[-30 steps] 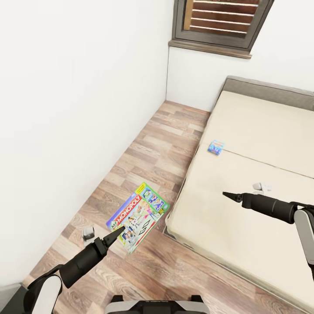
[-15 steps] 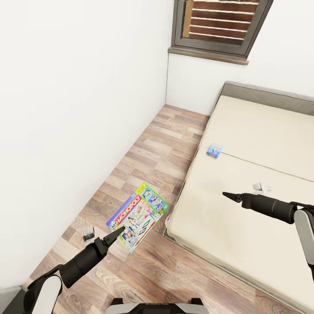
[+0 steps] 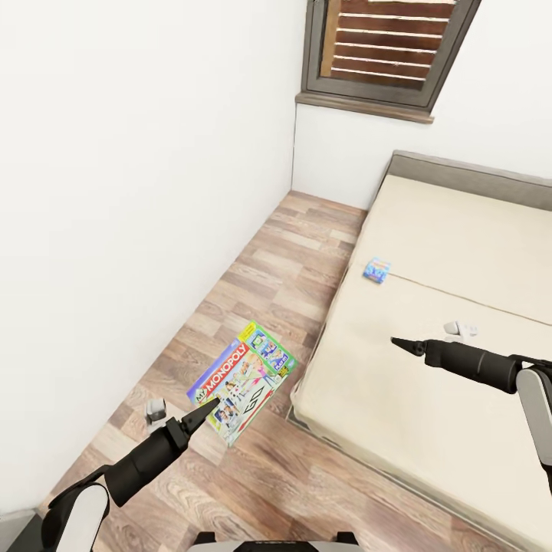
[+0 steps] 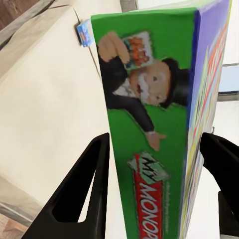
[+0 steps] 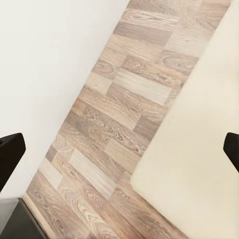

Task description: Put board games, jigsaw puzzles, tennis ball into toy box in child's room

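Wood floor beside bed [image 3: 429, 383]; left tool [image 4: 154, 164] clamps Monopoly box [image 3: 242, 382]; right tool [image 3: 395, 342] spread, empty.

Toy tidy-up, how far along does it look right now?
Early. In hand: the left hand grips the green-edged Monopoly game box, held over the wood-plank floor. Left: the small blue patterned game box lies on the beige bed mattress. The right hand is open and empty.
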Robot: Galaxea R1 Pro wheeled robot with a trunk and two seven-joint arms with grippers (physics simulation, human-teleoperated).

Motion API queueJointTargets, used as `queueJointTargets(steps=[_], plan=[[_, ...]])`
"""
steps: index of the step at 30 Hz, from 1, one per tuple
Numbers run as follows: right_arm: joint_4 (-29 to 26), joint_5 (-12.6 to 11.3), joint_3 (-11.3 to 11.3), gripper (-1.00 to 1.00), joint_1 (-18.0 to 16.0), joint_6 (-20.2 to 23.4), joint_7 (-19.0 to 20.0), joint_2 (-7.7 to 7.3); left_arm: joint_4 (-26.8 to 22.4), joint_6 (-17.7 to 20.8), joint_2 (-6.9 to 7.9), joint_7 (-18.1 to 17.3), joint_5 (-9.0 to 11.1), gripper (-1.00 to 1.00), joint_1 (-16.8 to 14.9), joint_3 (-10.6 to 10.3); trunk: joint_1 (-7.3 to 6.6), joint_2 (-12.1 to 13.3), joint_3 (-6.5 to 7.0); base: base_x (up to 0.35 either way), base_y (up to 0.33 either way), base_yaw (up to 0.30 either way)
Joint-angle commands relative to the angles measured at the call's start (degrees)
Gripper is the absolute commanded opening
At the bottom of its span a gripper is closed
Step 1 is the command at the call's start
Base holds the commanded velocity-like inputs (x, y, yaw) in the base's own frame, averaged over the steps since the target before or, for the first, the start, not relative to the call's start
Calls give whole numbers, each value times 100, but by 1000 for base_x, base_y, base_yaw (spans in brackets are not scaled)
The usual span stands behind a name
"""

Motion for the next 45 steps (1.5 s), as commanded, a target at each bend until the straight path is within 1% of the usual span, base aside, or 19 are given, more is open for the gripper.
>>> queueJointTargets(steps=[1, 15, 45], plan=[[-2, 30, -7, 100, -5, 28, 43, 0, -2, 26, -5, -17, -6, -100, -4, 11, 3, -9, 1, 0, 0, 96], [-2, 29, -6, 100, -5, 28, 38, 2, -2, 26, -5, -16, -8, -100, -4, 15, 3, -9, 103, 0, 0, 184], [-2, 29, -6, 100, -5, 28, 35, 8, -2, 26, -1, -18, -13, -100, -4, 20, 3, -9, 262, 0, 0, 250]])
